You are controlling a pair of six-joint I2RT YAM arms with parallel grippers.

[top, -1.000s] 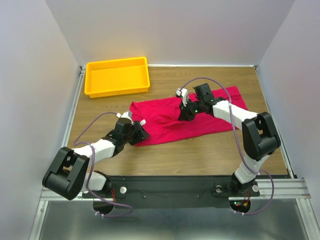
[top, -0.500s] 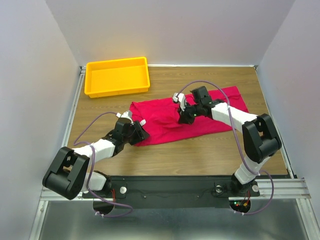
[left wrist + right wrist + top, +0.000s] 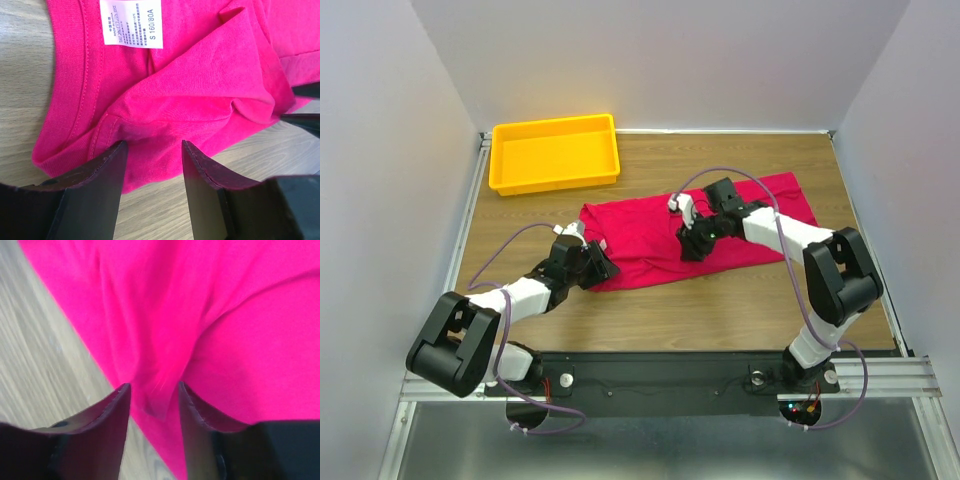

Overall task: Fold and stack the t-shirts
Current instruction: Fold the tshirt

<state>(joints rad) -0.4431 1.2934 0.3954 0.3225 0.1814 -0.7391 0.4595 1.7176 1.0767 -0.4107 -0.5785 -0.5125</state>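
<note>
Crimson-pink cloth t-shirt (image 3: 645, 245) lies spread across the middle of the wooden tabletop (image 3: 720, 310). The left end effector (image 3: 602, 262), fingers apart, sits at its 8 o'clock corner. The right end effector (image 3: 688, 246), fingers apart, straddles a central fold.

Blurred shot. The right pincer (image 3: 153, 390) sits low over a crimson-pink t-shirt (image 3: 235, 310), its dark fingers (image 3: 97, 427) standing apart. A raised fold of cloth runs down into the gap; contact can't be told. The shirt edge slants across, with bare wood tabletop (image 3: 35, 365) at left.
</note>
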